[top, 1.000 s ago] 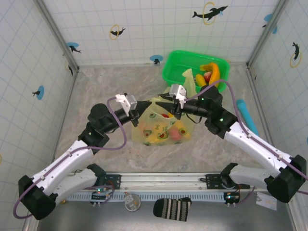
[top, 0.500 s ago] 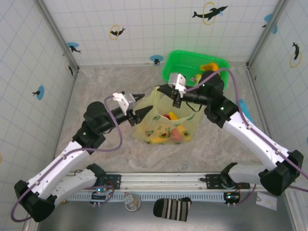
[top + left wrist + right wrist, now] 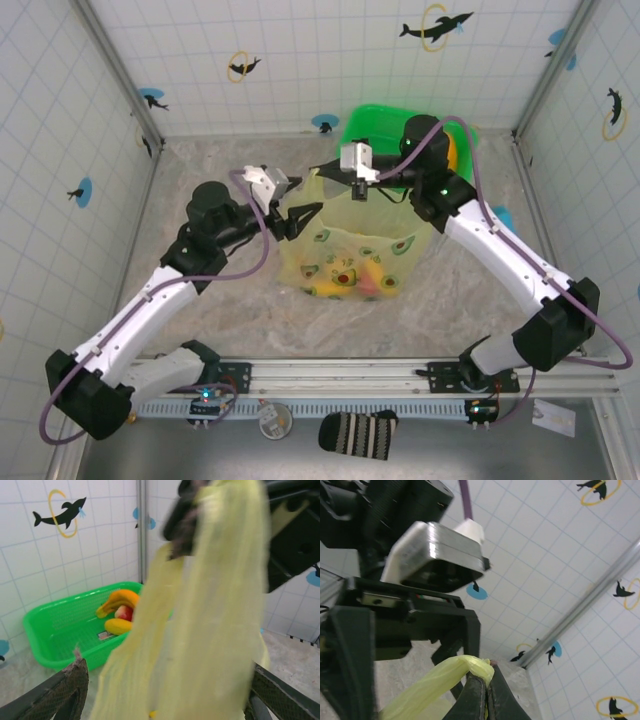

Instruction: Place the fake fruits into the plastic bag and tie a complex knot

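On the desk (image 3: 300,330), mid-scene, the plastic bag (image 3: 350,245) is hanging stretched upward, several fake fruits (image 3: 345,282) sagging in its bottom. At its 9 o'clock edge the left claw (image 3: 297,217) is standing released, fingers (image 3: 67,690) wide around the film. At its 12 o'clock the right claw (image 3: 486,679) is clenching a handle strip (image 3: 440,685) running roughly 6 to 12. Beyond, at 1 o'clock, the green basket (image 3: 45,640) is holding a banana (image 3: 117,600) and other fruits; the right arm is lying nearer them.

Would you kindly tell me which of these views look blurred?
Top view: evenly lit and sharp. Left wrist: the yellow bag up close is smeared, the green basket behind it crisper. Right wrist: the bag handle is fairly sharp.
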You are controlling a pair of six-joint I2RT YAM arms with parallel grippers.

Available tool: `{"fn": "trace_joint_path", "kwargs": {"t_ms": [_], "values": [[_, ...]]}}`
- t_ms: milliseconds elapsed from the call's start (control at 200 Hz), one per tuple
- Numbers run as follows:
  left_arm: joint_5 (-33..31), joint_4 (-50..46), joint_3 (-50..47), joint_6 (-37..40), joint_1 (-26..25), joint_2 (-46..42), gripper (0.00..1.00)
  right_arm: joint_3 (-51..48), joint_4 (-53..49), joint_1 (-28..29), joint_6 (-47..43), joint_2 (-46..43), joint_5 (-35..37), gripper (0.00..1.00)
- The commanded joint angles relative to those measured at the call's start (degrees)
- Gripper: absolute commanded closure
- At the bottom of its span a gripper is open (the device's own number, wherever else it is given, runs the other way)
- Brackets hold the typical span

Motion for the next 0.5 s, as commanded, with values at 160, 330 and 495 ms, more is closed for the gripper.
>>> {"fn": "trace_joint_path", "kwargs": {"t_ms": [160, 330, 495], "values": [[3.92, 7.58, -2.96, 1.73, 1.55, 0.22, 0.27, 1.15, 2.61, -1.29, -1.0, -2.14, -8.77, 1.0], [18.21, 12.79, -3.09, -0.3, 1.9, 6.41, 0.29, -1.14, 7.66, -1.56, 1.88, -2.28, -9.48, 1.0], [22.09, 30.21, -8.62, -5.84, 1.86, 10.79, 0.34, -5.81, 16.13, -1.78, 7.29, -3.56, -9.21, 1.0]]}}
